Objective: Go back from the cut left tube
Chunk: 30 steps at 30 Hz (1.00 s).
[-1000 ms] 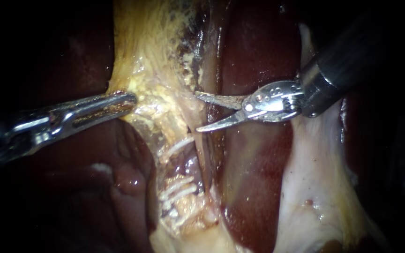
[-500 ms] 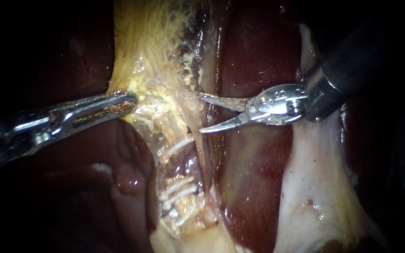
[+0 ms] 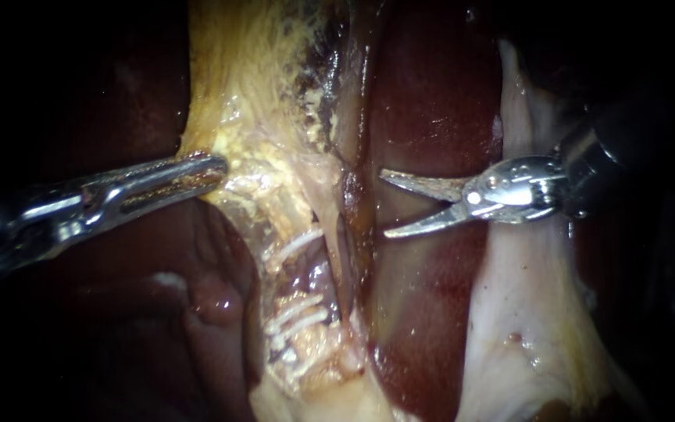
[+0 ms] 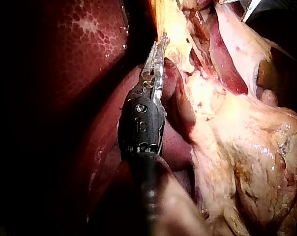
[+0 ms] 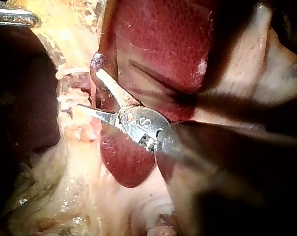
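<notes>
**Right instrument** point(image 3: 384, 203): shaft entered from the right of the endoscope view. The tip is formed of two slim, pointed blades, which are spread in a clear V with nothing between them. The blades are seen over the dark red liver point(image 3: 423, 101), apart from the clipped structures and to their right.

**Left instrument** point(image 3: 216, 166): shaft entered from the left. Its jaws are pressed together on the edge of the yellow fatty tissue point(image 3: 259, 117), which is drawn to a point at the jaw tips. The same hold is seen from behind in the left wrist view.

**Left tube** point(image 3: 310, 273): found between the two instruments and lower in the endoscope view, running down through the yellow tissue. It is crossed by an upper clip point(image 3: 300, 241) and by a group of lower clips point(image 3: 297, 316), all white, with a dark stretch between them. The cut itself cannot be made out clearly. Neither instrument is in touch with the tube.

**Pale membrane** point(image 3: 525, 312): a whitish sheet lying beneath the right instrument's wrist and spreading downward beside the liver.

**Right wrist view**: the spread blades are shown pointing toward the clips, with the liver under them.
</notes>
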Motion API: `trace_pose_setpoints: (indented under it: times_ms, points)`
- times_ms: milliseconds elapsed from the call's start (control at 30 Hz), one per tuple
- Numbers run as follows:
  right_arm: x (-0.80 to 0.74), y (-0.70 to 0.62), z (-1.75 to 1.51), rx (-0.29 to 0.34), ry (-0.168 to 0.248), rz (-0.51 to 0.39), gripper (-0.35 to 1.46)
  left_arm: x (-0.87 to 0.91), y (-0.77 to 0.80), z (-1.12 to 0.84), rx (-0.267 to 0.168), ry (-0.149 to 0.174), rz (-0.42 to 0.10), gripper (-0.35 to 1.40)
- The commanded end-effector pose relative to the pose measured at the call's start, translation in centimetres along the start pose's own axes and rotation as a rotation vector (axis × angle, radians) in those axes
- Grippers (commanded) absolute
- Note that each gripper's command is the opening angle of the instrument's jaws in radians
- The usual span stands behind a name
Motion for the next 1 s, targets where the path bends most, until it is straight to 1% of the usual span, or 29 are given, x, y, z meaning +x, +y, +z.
trace_pose_setpoints:
  times_ms: [33,233,467,567,667,733,867,1000]
  points:
    - [0.01,-0.02,-0.01,0.01,-0.004,-0.002,0.88,0.0,0.0,0.0,0.0,0.0,0.0,-0.35]
    - [0.05,-0.12,-0.05,0.024,-0.002,0.0,0.89,-0.01,-0.01,0.01,0.0,0.0,-0.001,-0.35]
    - [0.05,-0.14,-0.09,0.027,-0.004,-0.001,0.91,-0.02,-0.02,0.03,-0.001,0.0,-0.002,-0.35]
    - [0.05,-0.14,-0.09,0.028,-0.007,0.005,0.91,-0.04,-0.05,0.09,-0.004,-0.001,-0.003,-0.35]
    - [0.05,-0.14,-0.09,0.029,-0.01,0.005,0.91,-0.06,-0.08,0.19,-0.011,-0.004,-0.005,-0.35]
    - [0.05,-0.14,-0.09,0.029,-0.01,0.005,0.91,-0.08,-0.1,0.28,-0.009,-0.003,-0.006,-0.35]
    - [0.05,-0.14,-0.09,0.029,-0.01,0.005,0.91,-0.14,-0.13,0.55,-0.001,-0.002,-0.01,-0.35]
    - [0.05,-0.15,-0.09,0.029,-0.01,0.005,0.91,-0.16,-0.13,0.73,0.004,-0.002,-0.01,-0.35]
